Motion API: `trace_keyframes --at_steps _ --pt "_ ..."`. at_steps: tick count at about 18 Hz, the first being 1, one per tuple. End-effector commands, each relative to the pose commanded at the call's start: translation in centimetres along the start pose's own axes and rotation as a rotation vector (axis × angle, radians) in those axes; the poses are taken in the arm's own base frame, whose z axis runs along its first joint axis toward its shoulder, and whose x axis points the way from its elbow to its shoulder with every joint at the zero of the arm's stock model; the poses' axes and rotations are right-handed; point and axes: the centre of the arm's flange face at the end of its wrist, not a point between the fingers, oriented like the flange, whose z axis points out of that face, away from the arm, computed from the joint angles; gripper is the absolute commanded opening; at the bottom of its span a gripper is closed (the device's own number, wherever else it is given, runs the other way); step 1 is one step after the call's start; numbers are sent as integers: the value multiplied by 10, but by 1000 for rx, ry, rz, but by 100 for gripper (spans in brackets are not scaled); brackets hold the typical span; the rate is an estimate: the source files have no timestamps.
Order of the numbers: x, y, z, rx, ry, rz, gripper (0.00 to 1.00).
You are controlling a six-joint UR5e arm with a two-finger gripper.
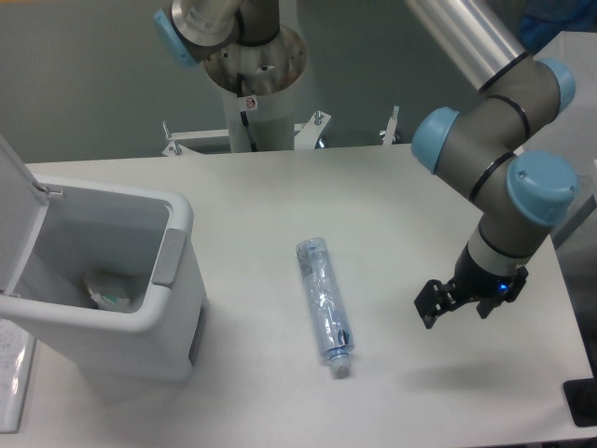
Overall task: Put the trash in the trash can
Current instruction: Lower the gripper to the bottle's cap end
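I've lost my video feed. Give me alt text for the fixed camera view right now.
A flattened clear bluish bottle lies on the white table, its white cap pointing toward the camera. To its right hovers the gripper, tilted, holding nothing; its fingers are spread wide open. At left, the white trash can stands lid-open with a crumpled wrapper already inside.

Pincer (454, 304) low, fingers spread.

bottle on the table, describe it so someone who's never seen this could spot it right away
Start at the white trash can with its lid open at the table's left, then look right to the bare middle of the tabletop. The bottle lies flat there, alone: long, flattened, clear bluish plastic, its white cap toward the near edge.
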Motion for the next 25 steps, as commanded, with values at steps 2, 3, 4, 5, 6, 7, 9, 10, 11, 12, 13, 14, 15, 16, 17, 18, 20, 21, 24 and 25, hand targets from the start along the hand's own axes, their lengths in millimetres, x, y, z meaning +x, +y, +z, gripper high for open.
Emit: trace_keyframes --at_steps 2,3,4,5,6,7,9,10,11,12,13,14,15,16,17,18,20,21,24,25 --pt "9 -8 4 1 1 -25 100" --pt "13 -13 6 4 0 -35 100" --pt "17 -16 11 -3 3 -46 100" --pt "19 -19 18 -11 7 -59 100" --pt "23 -22 23 -20 9 -66 100" --pt "24 -24 29 -30 13 -78 100" --pt "33 -27 37 -44 18 -90 100" --pt "38 -28 42 -50 20 -88 100" --pt "40 -28 43 -53 22 -87 100" --pt "46 -30 46 -57 23 -85 100" --pt "50 -30 48 -59 24 -87 100" --pt "53 -30 49 -61 26 -89 100" --pt "58 -31 54 -68 28 -86 100" --pt "64 -32 56 -70 28 -83 100" --pt "66 -32 61 -77 29 -87 100" --pt "66 -32 64 -80 30 -89 100" --pt "75 -30 70 -91 34 -81 100" --pt "79 -29 73 -97 36 -77 100" --pt "83 -24 82 -117 38 -75 100" --pt "87 -25 85 -121 39 -69 100"
